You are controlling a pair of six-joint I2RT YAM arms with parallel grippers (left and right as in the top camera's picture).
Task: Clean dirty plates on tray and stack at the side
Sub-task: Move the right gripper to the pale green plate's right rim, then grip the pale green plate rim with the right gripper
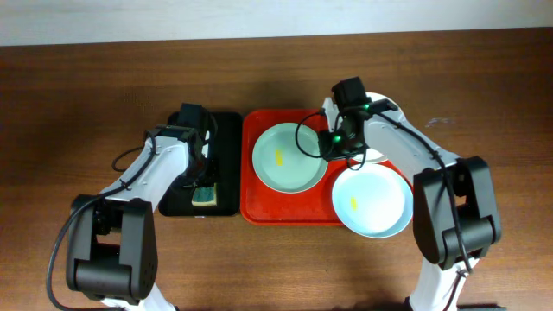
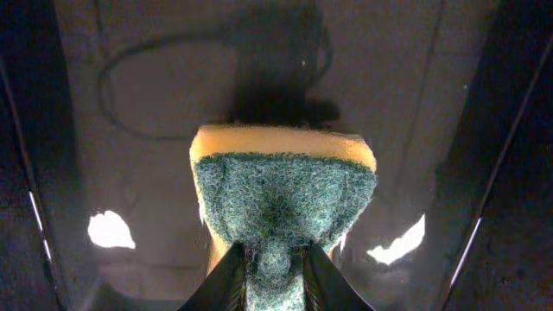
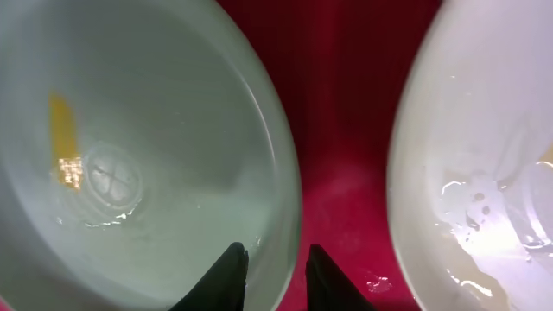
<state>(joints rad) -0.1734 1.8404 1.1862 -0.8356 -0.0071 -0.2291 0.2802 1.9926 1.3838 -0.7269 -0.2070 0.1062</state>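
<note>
On the red tray [image 1: 259,203] lies a mint-blue plate [image 1: 289,157] with a yellow smear. A second mint-blue plate [image 1: 372,200], also smeared, lies at the tray's front right and overhangs its edge. A white plate [image 1: 380,154] is mostly hidden under my right arm. My right gripper [image 1: 333,142] straddles the first plate's right rim. In the right wrist view the fingers [image 3: 276,263] are part open at that rim [image 3: 281,173], with the white plate [image 3: 484,155] at right. My left gripper [image 2: 275,268] is shut on a yellow-and-green sponge [image 2: 285,194] over the black tray.
The narrow black tray [image 1: 226,130] stands directly left of the red tray, and its glossy floor [image 2: 130,86] shows under the sponge [image 1: 206,196]. Brown wooden table [image 1: 86,104] surrounds both trays. A pale wall edge runs along the back.
</note>
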